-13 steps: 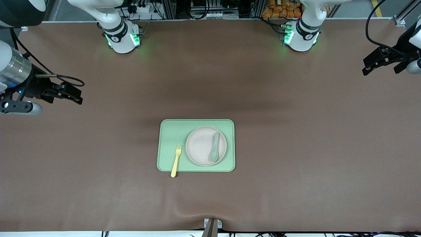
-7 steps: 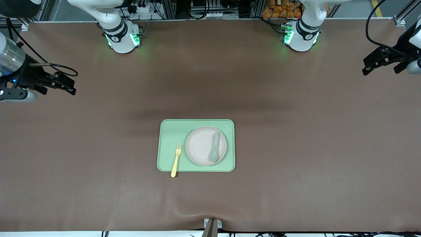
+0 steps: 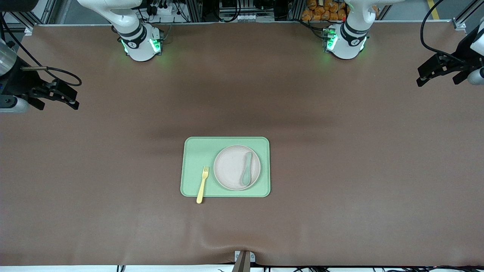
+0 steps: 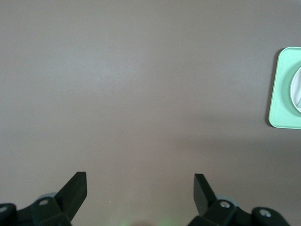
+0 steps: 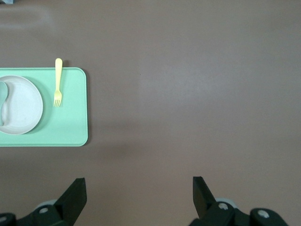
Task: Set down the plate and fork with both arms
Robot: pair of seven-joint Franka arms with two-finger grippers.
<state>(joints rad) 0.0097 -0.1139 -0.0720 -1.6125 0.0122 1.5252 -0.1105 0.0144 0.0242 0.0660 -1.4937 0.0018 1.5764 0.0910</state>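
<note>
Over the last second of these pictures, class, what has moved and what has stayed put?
The right gripper, open and empty, drew back toward the right arm's end of the table and toward its base. Nothing was grasped or released. The left gripper, the plate, spoon, fork and tray stayed as they were.

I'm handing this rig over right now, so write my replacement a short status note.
Left gripper: open, holding nothing, over bare table at the left arm's end.
Right gripper: open, holding nothing, over bare table at the right arm's end.
Plate: on the green tray, with a grey-green spoon lying in it.
Fork: beside the plate on the tray, its handle end overhanging the tray's edge nearest the front camera.
Done: plate and fork look placed.
Left: apparently nothing.
</note>
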